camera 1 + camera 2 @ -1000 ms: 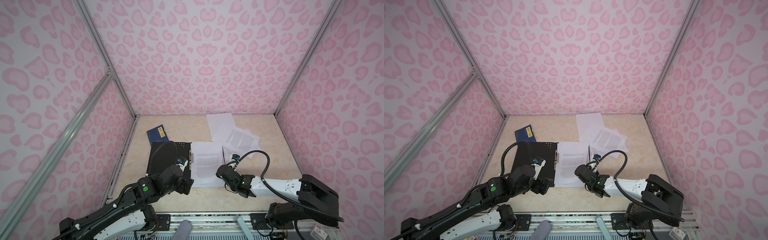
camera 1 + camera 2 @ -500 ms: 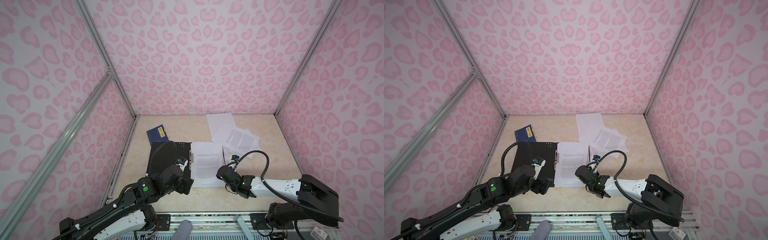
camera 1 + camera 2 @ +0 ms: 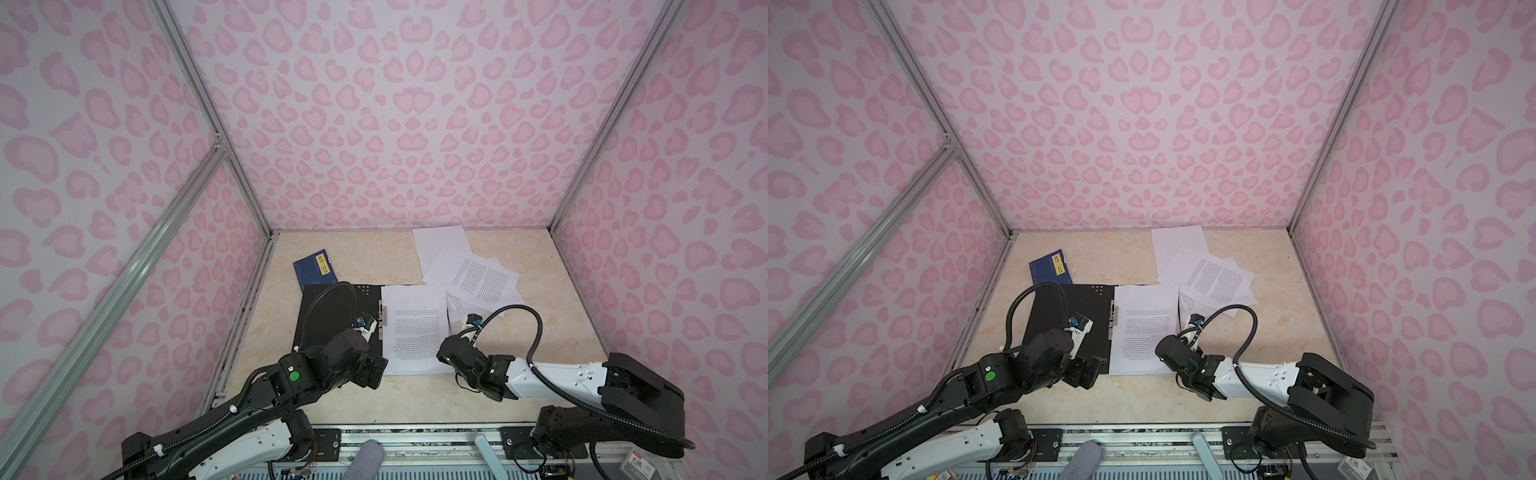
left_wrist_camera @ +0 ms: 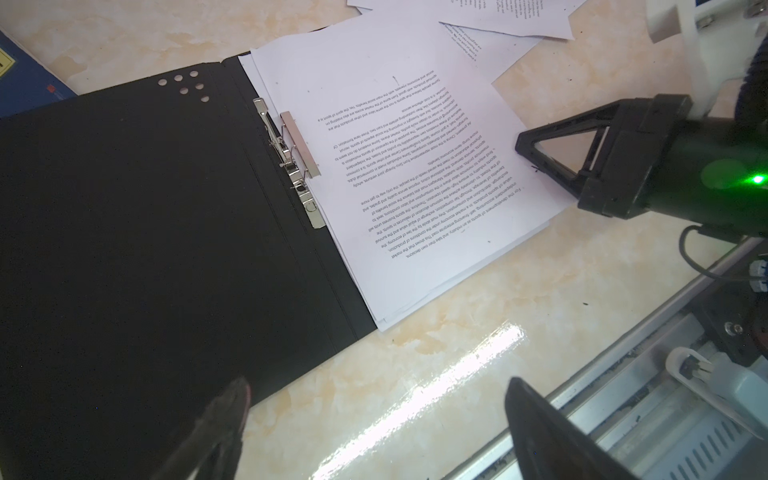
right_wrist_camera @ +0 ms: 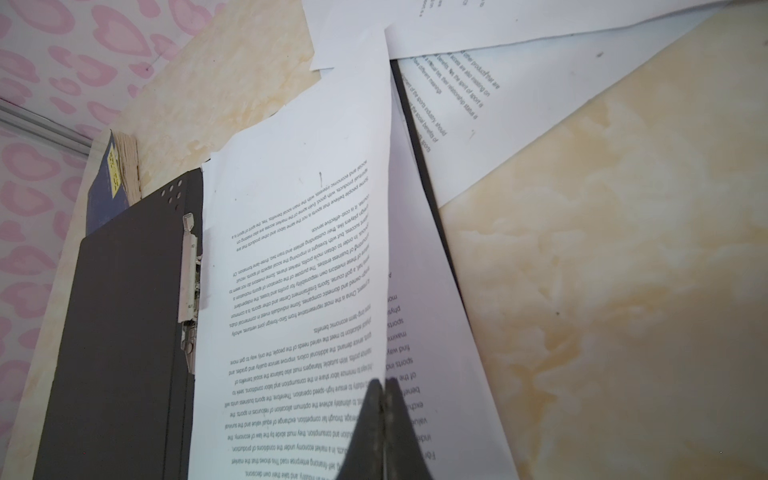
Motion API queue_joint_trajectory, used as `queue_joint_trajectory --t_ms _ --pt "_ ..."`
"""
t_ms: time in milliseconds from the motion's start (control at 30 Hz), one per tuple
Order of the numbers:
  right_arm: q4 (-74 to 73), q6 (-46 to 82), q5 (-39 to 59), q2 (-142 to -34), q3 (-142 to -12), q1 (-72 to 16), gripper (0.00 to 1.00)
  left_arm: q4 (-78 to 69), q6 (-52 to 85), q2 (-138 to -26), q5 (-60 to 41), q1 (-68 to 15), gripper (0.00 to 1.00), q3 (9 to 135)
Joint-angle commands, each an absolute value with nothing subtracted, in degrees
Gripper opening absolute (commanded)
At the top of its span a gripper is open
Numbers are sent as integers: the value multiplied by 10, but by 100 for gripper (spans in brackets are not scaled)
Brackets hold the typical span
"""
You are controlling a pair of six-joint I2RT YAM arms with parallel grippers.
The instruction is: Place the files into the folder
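While left gripper (image 4: pixel 376 419) gapes beside the folder (image 4: pixel 145 208), right gripper (image 5: pixel 380 384) seemingly pinches the files (image 5: pixel 299 291).

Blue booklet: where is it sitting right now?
In both top views the blue booklet lies left of centre on the table, just beyond the far corner of the open folder, well left of the loose sheets.

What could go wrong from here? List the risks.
The shut right gripper sits at the edge of the top printed white sheet; pushing may buckle or skew it. The silver metal clip of the open black folder could snag that sheet. Loose white sheets lie outside the folder.
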State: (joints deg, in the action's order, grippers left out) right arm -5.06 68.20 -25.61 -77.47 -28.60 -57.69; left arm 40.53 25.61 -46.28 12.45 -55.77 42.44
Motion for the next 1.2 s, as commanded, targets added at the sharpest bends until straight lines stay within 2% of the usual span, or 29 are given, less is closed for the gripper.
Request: queue_joint_trajectory --t_ms 0,533,567,633,700,800,867,967,1033,1167 --pt "-69 675 -258 -777 -283 -577 0 402 258 -464 133 -557 97 425" --pt "-78 665 -245 -785 -283 -577 0 404 260 -465 137 -557 97 427" --pt "-78 665 -246 -782 -281 -577 3 404 260 -466 138 -557 97 428" --pt "-69 674 -249 -777 -278 -577 33 404 262 -469 142 -557 97 429" --pt "-64 679 -245 -771 -276 -578 56 403 267 -475 150 -557 97 431" --pt "-11 692 -251 -763 -289 -581 76 405 289 -489 160 -548 97 442" --pt "33 698 -262 -746 -298 -580 84 399 302 -500 145 -526 97 450" --pt "86 692 -291 -711 -304 -571 90 380 315 -524 102 -478 97 460" --pt "107 655 -255 -695 -317 -535 90 365 315 -550 66 -436 97 471" --pt "114 537 -110 -724 -368 -408 90 329 306 -626 -2 -356 97 513"
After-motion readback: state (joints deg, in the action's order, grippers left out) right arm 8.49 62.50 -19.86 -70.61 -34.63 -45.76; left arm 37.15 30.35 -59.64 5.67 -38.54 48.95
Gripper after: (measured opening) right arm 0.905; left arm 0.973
